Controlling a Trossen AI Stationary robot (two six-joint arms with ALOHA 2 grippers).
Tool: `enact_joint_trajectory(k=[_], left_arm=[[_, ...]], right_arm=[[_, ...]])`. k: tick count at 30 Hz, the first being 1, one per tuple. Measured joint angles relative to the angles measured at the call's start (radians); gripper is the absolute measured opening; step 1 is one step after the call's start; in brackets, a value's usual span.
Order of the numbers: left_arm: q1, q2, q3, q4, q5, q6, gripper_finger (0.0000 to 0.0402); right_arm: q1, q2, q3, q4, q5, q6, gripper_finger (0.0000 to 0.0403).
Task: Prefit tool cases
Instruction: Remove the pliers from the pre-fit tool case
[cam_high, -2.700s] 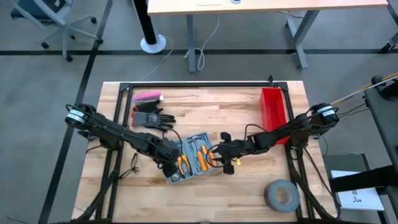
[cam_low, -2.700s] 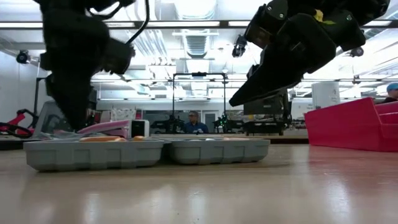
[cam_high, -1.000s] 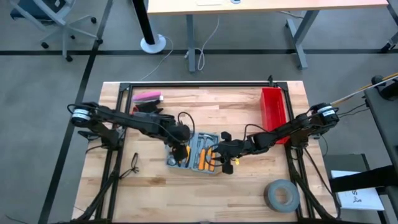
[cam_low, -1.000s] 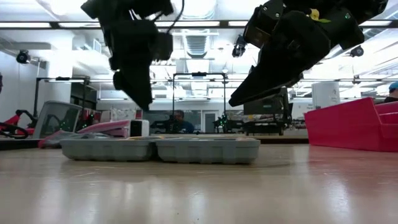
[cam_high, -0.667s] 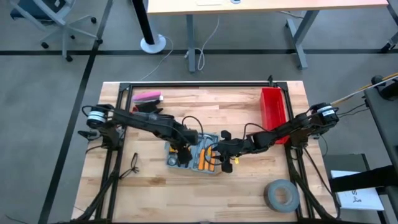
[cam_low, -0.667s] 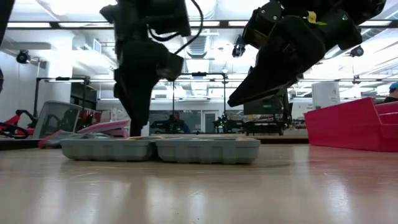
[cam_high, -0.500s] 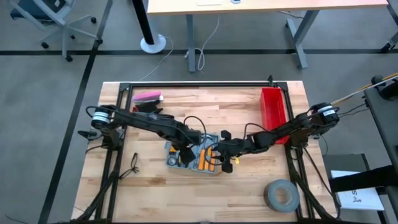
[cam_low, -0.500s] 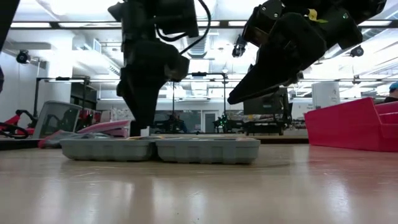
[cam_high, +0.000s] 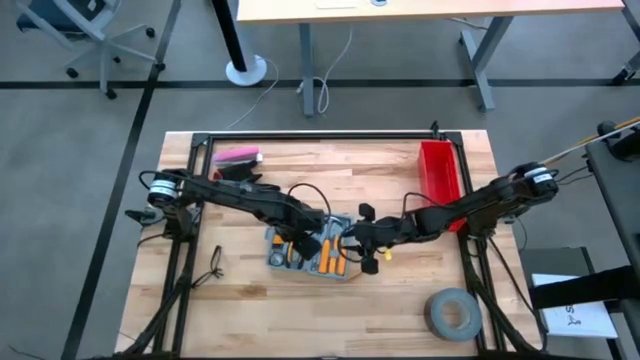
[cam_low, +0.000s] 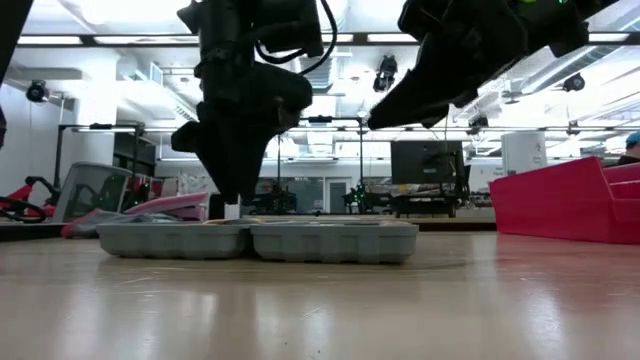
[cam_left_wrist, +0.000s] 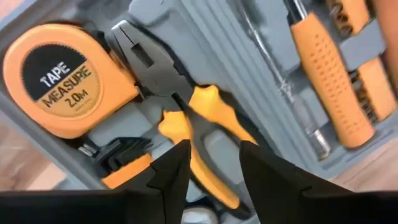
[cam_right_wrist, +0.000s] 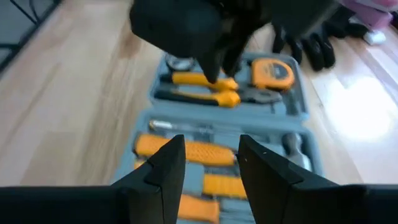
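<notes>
Left gripper (cam_left_wrist: 210, 163), fingers parted over my case's (cam_high: 310, 246) pliers (cam_left_wrist: 186, 118), wrist view only; right gripper (cam_low: 400, 100) unclenched, risen since.

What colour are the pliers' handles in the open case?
Orange, with dark metal jaws. The pliers show best in the left wrist view, slotted beside the tape measure.

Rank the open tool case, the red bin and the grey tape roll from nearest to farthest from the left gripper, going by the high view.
1. The tool case: directly under the left gripper, mid-table.
2. The red bin: toward the table's far right edge.
3. The grey tape roll: at the near right corner, farthest by a modest margin.
</notes>
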Motion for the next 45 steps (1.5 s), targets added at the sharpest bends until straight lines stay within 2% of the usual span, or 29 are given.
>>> enact_joint_trajectory(k=[9, 16, 24, 33, 37, 45], left_arm=[[-0.010, 0.001, -0.015, -0.008, -0.007, -0.136, 0.0132], [-0.012, 0.001, -0.019, -0.011, -0.014, -0.208, 0.0124], [-0.017, 0.000, -0.019, -0.013, -0.013, -0.230, 0.0122], [-0.019, 0.000, -0.051, -0.014, 0.005, -0.237, 0.0152], [-0.018, 0.000, -0.078, 0.036, 0.005, -0.237, 0.0159], [-0.018, 0.000, -0.085, 0.075, 0.005, -0.231, 0.0154]], right_arm=[[0.011, -0.043, -0.003, -0.052, -0.016, -0.056, 0.0144], [0.013, -0.075, -0.006, -0.079, -0.021, -0.082, 0.0137], [0.021, -0.101, -0.012, -0.070, -0.043, -0.083, 0.0139], [0.029, -0.095, -0.019, -0.064, -0.046, -0.084, 0.0164], [0.029, -0.098, -0.019, -0.056, -0.045, -0.086, 0.0167], [0.029, -0.098, -0.019, -0.057, -0.045, -0.086, 0.0167]])
